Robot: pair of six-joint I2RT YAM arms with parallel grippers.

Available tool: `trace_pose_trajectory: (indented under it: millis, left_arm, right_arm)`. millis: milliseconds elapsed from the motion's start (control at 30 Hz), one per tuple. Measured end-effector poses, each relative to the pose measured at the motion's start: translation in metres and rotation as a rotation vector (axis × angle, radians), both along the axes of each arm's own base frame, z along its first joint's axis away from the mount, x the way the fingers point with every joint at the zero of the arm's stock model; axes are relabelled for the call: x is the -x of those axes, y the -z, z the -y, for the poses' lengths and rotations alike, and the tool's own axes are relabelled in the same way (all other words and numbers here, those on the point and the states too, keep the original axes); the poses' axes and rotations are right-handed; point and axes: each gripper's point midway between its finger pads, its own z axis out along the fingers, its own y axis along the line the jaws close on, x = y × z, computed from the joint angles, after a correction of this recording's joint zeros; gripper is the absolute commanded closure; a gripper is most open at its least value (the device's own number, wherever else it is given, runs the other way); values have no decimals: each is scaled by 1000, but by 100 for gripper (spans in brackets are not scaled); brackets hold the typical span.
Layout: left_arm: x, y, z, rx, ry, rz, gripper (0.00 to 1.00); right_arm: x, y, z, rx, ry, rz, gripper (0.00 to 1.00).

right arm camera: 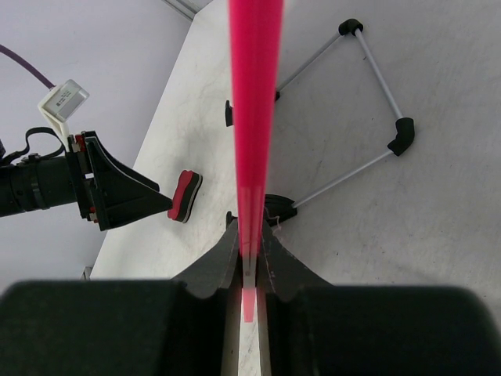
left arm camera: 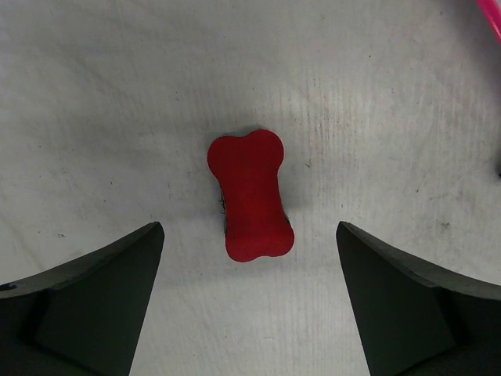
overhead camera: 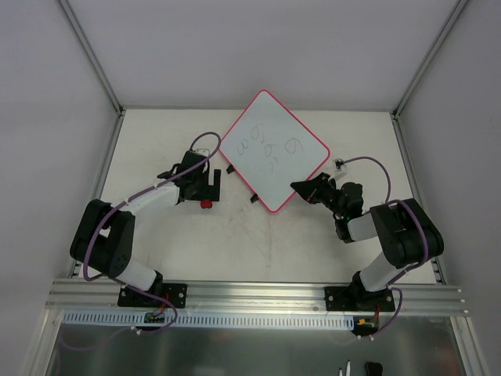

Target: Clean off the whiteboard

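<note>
Your right gripper (right arm camera: 249, 254) is pinched tight on the pink rim of the whiteboard (overhead camera: 272, 149), on its near-right edge, so the board shows edge-on in that wrist view, with a wire stand (right arm camera: 401, 135) off to one side. The board sits diamond-wise at the back middle of the table (overhead camera: 258, 251), far corner almost at the back wall (overhead camera: 258, 55), scribbles on its face. Your left gripper (left arm camera: 249, 231) hangs spread wide over the red eraser (left arm camera: 250, 196), not touching it, near the board's near-left edge. The roomiest stretch is between the board's near corner and the arm bases.
</note>
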Motion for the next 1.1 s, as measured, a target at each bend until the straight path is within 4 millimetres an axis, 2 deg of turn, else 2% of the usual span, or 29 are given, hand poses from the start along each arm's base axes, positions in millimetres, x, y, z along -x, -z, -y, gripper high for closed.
trace_pose_trajectory:
  millis: [167,267,567,733,900,1100]
  left_arm:
    - [2,11,-1,-20,3,-40,10]
    - [3,15,-2,-29,3,-55,15]
    - [-4,21,-3,-59,6,-67,22]
    - [-9,22,-3,-75,4,-78,33]
    - [-16,24,-4,-98,-8,-83,34]
    - [-12,29,-8,-118,-14,-106,35]
  right_arm:
    - [0,0,0,0,-1,0,100]
    - [0,0,0,0,-2,0,100]
    - [0,0,0,-1,-3,0,100]
    - [1,0,0,-1,-4,0,100]
    - [1,0,-1,-1,-6,0,100]
    - [1,0,0,-1,-6,0,100]
